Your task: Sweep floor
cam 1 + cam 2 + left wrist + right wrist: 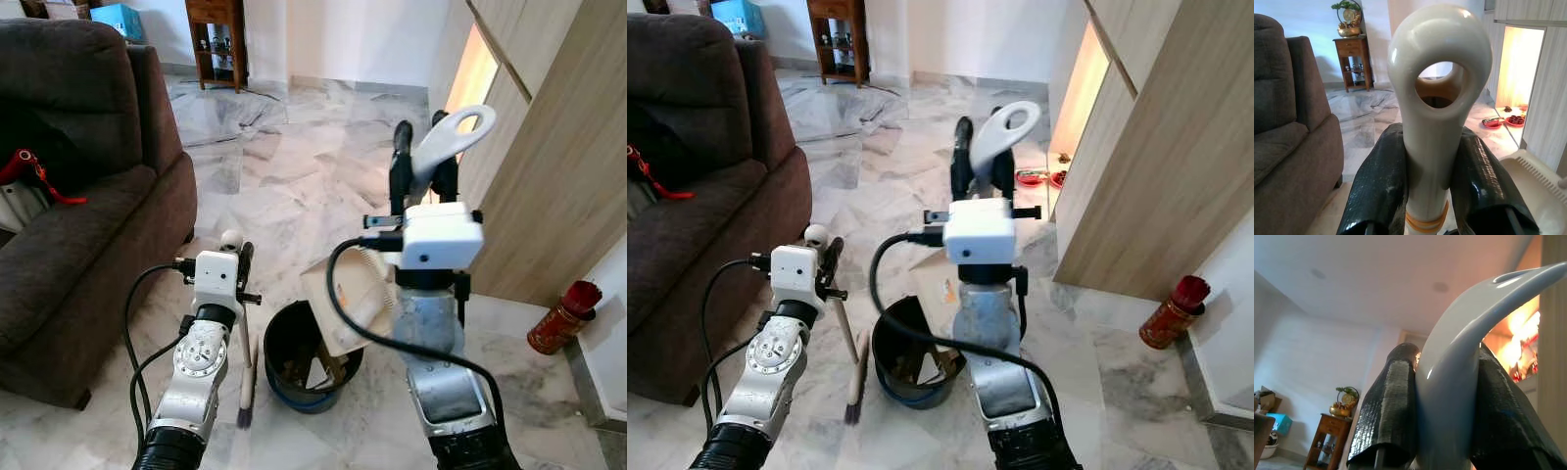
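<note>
Marble floor (294, 166) lies open ahead; left gripper (1425, 161) clenches brush (245, 387), right gripper (1444, 396) clenches dustpan (358, 299) over bin (284, 338).

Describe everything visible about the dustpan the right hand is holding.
The dustpan looks like cream plastic, with a ribbed edge on its tray and a long pale handle ending in an oval hanging loop. The right hand is shut on the handle just below the loop, holding it raised. The tray hangs tilted, its lower edge over the black bin on the marble floor; whether it touches the rim cannot be told. An orange mark shows on the tray.
</note>
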Robot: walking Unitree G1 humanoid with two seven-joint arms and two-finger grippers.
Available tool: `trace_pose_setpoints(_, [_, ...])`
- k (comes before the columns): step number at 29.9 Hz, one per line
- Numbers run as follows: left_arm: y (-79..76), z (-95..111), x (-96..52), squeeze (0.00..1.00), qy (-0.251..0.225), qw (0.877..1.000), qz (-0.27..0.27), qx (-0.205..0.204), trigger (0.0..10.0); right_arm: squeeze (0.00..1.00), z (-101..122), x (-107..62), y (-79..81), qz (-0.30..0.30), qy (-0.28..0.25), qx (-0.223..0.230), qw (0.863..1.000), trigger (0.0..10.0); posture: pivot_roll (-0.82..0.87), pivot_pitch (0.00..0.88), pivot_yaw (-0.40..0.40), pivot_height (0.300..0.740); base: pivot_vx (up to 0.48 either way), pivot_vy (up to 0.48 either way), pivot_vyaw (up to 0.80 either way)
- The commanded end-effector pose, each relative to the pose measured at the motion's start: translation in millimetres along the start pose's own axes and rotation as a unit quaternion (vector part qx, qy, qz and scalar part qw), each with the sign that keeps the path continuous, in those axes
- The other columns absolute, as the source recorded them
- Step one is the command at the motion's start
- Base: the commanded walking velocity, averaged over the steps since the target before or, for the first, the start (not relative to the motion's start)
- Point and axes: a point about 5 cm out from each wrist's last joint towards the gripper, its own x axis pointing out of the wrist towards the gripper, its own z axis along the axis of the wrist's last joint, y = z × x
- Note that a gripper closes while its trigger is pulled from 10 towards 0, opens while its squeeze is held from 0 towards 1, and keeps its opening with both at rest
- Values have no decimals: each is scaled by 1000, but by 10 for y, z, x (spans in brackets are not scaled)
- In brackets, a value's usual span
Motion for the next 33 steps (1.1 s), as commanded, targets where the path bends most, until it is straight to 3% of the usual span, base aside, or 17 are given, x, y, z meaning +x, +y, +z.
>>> trace_pose_setpoints(1, [-23,142,51,0,-38,999,-7,3,10000,0,237,62,3,-6,-68,7,998,10000,30,0,-23,740,0,0,0])
trace_pose_setpoints(11, [-28,150,54,0,-40,999,-6,2,10000,0,232,42,86,5,-55,26,998,10000,32,0,-27,740,0,0,0])
trace_pose_setpoints(33, [-47,144,49,0,-39,999,-7,0,10000,0,259,29,100,16,-83,-25,996,10000,31,0,-33,740,0,0,0])
